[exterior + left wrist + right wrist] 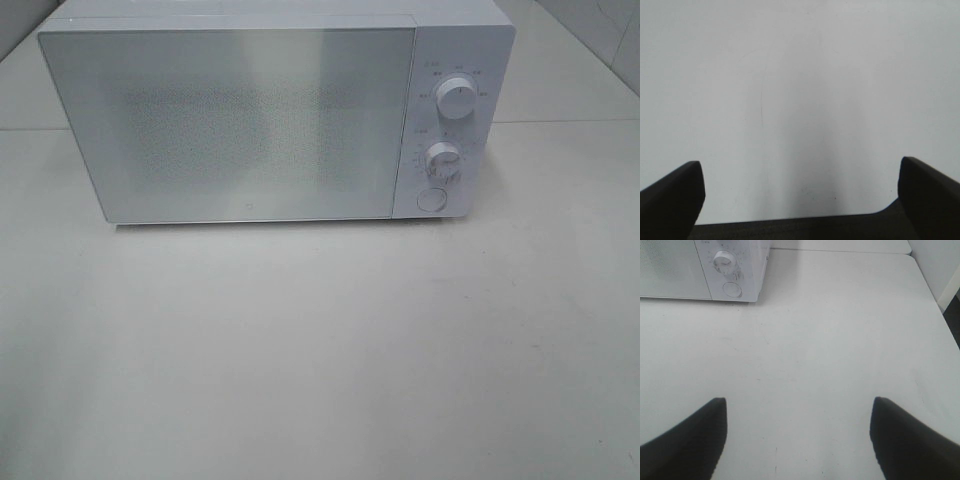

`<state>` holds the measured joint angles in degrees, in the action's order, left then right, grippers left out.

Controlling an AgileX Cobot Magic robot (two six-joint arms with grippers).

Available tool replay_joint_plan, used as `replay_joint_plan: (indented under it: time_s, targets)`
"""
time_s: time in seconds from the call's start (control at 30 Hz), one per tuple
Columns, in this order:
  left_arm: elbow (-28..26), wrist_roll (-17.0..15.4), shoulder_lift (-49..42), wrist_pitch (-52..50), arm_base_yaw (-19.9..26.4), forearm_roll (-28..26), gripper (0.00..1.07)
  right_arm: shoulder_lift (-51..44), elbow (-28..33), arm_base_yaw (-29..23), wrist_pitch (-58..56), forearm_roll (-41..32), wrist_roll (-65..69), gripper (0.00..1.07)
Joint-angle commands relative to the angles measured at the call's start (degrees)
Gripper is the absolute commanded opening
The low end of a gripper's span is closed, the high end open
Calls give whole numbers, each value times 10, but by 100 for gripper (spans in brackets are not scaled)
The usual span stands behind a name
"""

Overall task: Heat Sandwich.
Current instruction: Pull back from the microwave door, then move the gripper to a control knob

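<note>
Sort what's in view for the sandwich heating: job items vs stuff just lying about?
Job: microwave, door shut; its upper knob, lower knob and round button; left gripper and right gripper, both open and empty. No view shows the sandwich.
Lying about: nothing loose, only the white table under the oven.

Microwave [275, 115] at the back of the table [320, 350], door [230, 125] left, control panel [472, 135] right, knobs [457, 100] above button [431, 199]
</note>
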<state>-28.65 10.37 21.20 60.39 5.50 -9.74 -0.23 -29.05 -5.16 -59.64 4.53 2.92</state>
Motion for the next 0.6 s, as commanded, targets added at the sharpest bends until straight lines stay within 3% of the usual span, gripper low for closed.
replay_joint_plan:
  time_s: [0.03, 0.3, 0.6]
  targets:
    - [2, -5, -37, -11, 0, 2, 104, -15, 1, 5, 3, 1, -3, 76]
    - [2, -3, -123, -11, -33, 2, 104, -15, 1, 5, 3, 1, -3, 76]
    - [1, -3, -225, -13, -34, -10, 104, -15, 1, 5, 3, 1, -3, 76]
